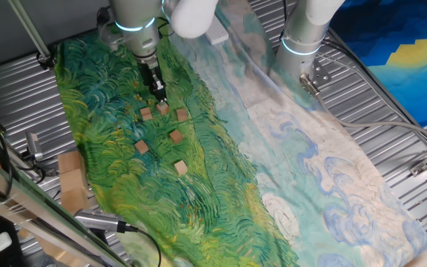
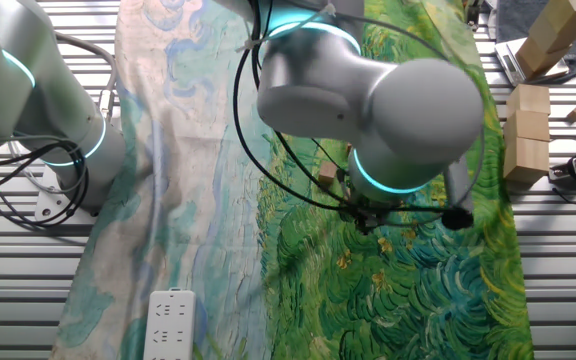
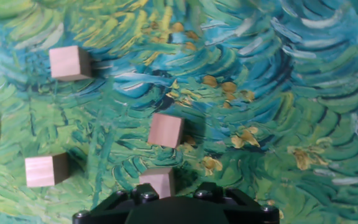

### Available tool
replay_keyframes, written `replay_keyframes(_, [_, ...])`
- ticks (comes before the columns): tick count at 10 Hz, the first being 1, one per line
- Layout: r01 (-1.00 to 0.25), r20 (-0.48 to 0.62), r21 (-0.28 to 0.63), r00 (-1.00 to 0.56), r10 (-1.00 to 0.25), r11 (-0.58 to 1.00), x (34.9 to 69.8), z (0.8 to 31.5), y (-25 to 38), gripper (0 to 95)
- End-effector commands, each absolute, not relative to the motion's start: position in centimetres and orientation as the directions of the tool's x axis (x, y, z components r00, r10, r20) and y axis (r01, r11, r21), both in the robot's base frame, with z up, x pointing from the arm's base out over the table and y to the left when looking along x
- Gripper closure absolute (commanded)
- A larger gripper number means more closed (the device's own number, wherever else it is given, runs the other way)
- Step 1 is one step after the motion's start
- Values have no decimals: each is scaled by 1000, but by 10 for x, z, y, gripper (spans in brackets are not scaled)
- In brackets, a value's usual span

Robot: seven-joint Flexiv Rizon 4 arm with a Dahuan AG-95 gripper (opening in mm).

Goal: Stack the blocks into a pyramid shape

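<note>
From one fixed view, the arm hangs over the painted cloth (image 1: 221, 148) that covers the desk, and the pincer (image 1: 159, 94) points down just above a loose cluster of blocks. Six small wooden cubes lie flat and apart: one (image 1: 146, 113) nearest the fingertips, one (image 1: 162, 109) right beside it, one (image 1: 181, 114) a little off, then one (image 1: 176, 136), one (image 1: 141, 147) and one (image 1: 180, 167) farther down the cloth. That makes six by my count, none stacked. Nothing sits between the fingers here, though whether they are spread or closed I cannot tell.

From the other fixed view, the arm's big joint blocks nearly everything. Only one cube (image 2: 326, 173) peeks out beside it, and the pincer is partly hidden. Bigger tan boxes (image 2: 528, 125) sit off the cloth at the edge, not part of the job.

In the hand view, the pincer's black base fills the bottom edge and the fingertips do not show. A cube (image 3: 156, 181) sits partly under that base, another (image 3: 165, 130) just beyond it, with two more (image 3: 70, 63) (image 3: 46, 170) off to the side.

The risks look plain. The two cubes under the hand sit close together and turned at odd angles, so a descent could land a finger on top of one, or nudge the neighbour away. The cloth is wrinkly, so a stack built on it may lean and topple.
</note>
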State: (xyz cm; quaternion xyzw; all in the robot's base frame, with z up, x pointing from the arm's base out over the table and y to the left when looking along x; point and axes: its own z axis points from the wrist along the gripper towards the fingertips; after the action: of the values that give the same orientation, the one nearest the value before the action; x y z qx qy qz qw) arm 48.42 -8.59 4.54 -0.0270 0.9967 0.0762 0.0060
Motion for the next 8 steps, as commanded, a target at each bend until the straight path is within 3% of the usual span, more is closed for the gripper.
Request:
replay_keyframes(1, [-4,-24,160,-1000,-1,987,486,44,-83,380])
replay_keyframes(8, [37,-39,140,-998,43,989,492,25,-74,380])
